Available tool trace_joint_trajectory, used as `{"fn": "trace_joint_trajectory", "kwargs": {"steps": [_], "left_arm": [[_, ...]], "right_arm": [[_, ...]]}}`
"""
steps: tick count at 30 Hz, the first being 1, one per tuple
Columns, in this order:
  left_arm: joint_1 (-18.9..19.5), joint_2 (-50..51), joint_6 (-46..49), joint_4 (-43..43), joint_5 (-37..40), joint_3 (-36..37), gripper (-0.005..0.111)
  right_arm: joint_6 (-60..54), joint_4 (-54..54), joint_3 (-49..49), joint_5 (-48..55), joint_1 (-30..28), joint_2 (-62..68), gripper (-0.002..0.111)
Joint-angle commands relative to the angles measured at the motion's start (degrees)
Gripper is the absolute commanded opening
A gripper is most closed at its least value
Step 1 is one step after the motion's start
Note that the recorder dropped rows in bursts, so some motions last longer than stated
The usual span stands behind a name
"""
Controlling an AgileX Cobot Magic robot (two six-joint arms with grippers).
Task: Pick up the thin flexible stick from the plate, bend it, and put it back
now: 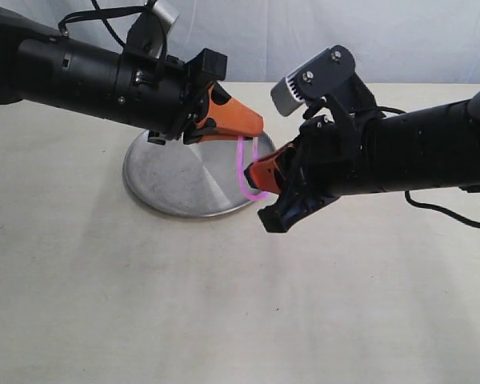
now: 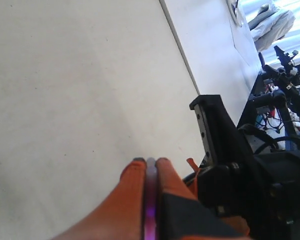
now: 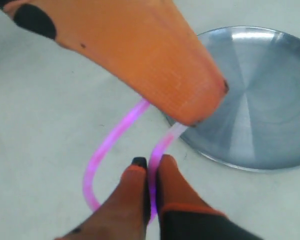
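Observation:
The thin pink stick point(image 1: 243, 170) hangs bent into a tight U between both grippers, above the right rim of the steel plate point(image 1: 176, 180). My left gripper point(image 1: 254, 130) is shut on one end, and the strand shows squeezed between its orange fingers in the left wrist view point(image 2: 150, 167). My right gripper point(image 1: 258, 171) is shut on the stick partway along. In the right wrist view the stick point(image 3: 97, 155) loops out from my right gripper point(image 3: 151, 162), the left gripper's orange finger point(image 3: 155, 65) looms close above, and the plate point(image 3: 260, 100) lies behind.
A pale cloth-covered table point(image 1: 224, 304) spreads all around the plate. The two black arms nearly meet above the plate's right edge. A white wall and cluttered equipment point(image 2: 280, 65) lie beyond the table's far edge.

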Motion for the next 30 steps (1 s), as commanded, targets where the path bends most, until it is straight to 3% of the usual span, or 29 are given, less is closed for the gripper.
{"fn": "trace_joint_trajectory", "kwargs": {"steps": [1, 16, 30], "left_arm": [[-0.07, 0.23, -0.55, -5.76, -3.61, -0.61, 0.0], [-0.07, 0.23, -1.12, -6.08, -3.49, -0.61, 0.0], [-0.07, 0.23, -1.56, -6.4, -3.19, -0.61, 0.0]], "right_arm": [[-2.65, -4.18, 0.22, 4.23, 5.15, -0.34, -0.001], [-3.77, -12.87, 0.22, 3.63, 6.22, -0.34, -0.001], [-19.74, -12.87, 0.22, 1.99, 6.22, -0.34, -0.001]]}}
